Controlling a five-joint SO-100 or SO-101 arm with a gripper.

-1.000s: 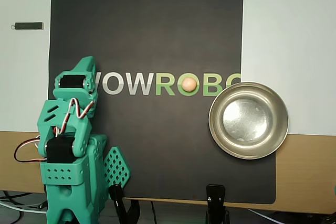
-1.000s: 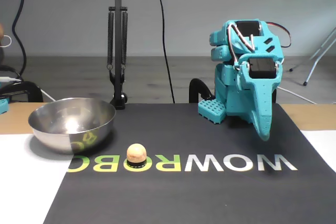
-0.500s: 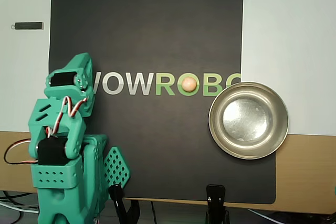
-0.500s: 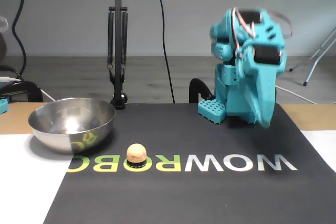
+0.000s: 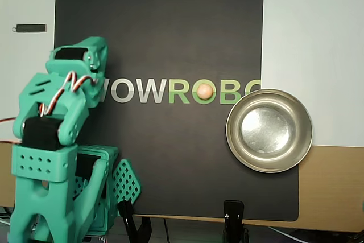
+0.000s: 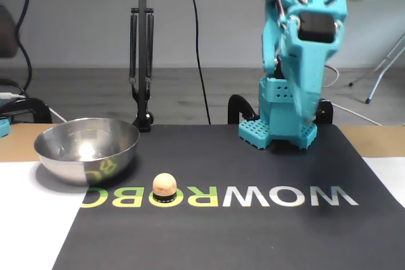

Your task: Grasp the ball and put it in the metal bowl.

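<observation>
In the overhead view the ball [image 5: 204, 90] sat on the mat's [image 5: 170, 27] green letter O, just left of the metal bowl [image 5: 269, 130]. In the fixed view the gripper [image 6: 308, 102] hung blurred above the mat, well apart from the ball; its finger state could not be told.

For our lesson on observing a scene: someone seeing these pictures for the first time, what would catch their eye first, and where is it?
The big teal robot arm stands out, rearing up at the back of the black mat in the fixed view. Next comes the small peach ball, sitting on the green O of the printed lettering. The shiny metal bowl rests empty at the mat's right edge in the overhead view.
</observation>
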